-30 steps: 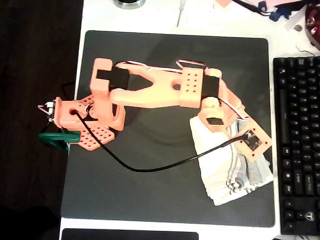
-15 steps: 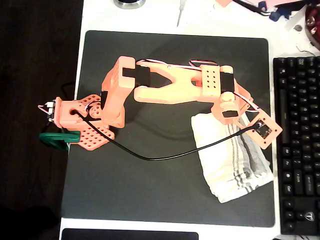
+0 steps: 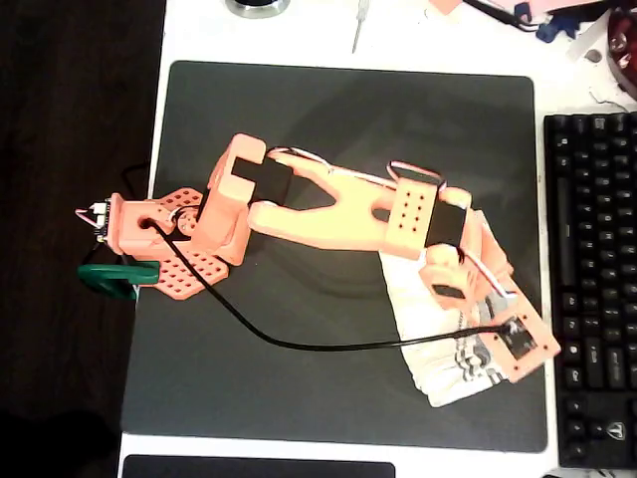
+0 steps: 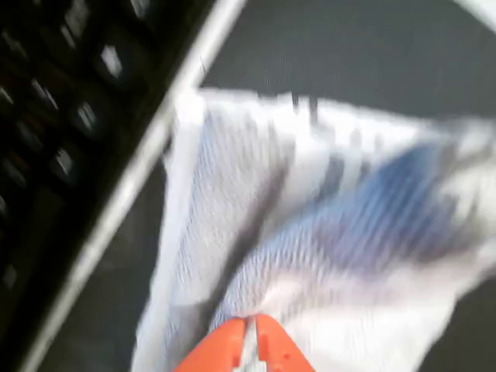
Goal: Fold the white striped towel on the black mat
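Observation:
The white striped towel (image 3: 430, 373) lies crumpled on the right part of the black mat (image 3: 299, 398), close to the mat's right edge. My orange arm reaches across the mat from the left, and my gripper (image 3: 510, 344) hangs over the towel's right side, mostly hidden under the wrist camera board. In the blurred wrist view the orange fingertips (image 4: 232, 345) of my gripper (image 4: 248, 341) stand almost together with a thin strip of cloth between them. Past them the towel (image 4: 310, 232) rises in a fold, with the mat (image 4: 349, 46) behind it.
A black keyboard (image 3: 597, 279) runs along the mat's right edge, also in the wrist view (image 4: 54, 116), a narrow white table strip between. The arm's base (image 3: 159, 239) and a green clamp (image 3: 114, 277) sit at the mat's left edge. Small items lie beyond the far edge.
The arm first stretched right, then swung toward the picture's bottom. The gripper now sits lower over the towel's right side, and the towel's right part has bunched inward.

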